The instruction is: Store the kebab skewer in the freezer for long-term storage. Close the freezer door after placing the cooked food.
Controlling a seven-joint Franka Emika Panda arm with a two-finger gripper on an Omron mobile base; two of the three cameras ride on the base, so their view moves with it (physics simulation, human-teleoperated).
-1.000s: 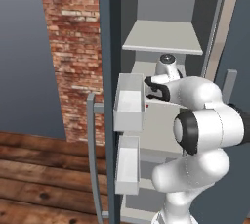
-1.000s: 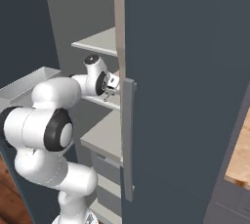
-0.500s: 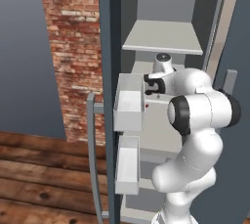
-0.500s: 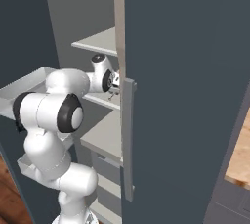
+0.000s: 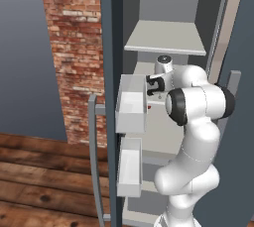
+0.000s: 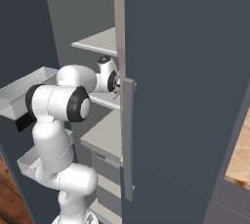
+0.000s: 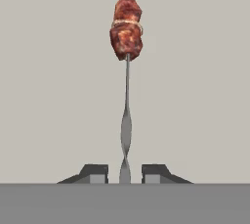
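Observation:
In the hand view the kebab skewer, reddish-brown chunks on a thin grey stick, points straight away from me over a pale inner surface of the freezer. My gripper is shut on the stick's near end. From the left base camera, the gripper is inside the open freezer, just under its upper white shelf. The freezer door stands open at the left, seen edge-on, with white bins on its inner face. In the right base view my hand sits by the shelf's front edge.
A long grey bar handle runs down the open door. To the right a closed slate-grey door with its own bar handle hems in my arm. A brick wall and wooden floor lie to the left.
My elbow has swung up and in toward the freezer, and the forearm now reaches further into the compartment. The skewer stays gripped. The door has not moved.

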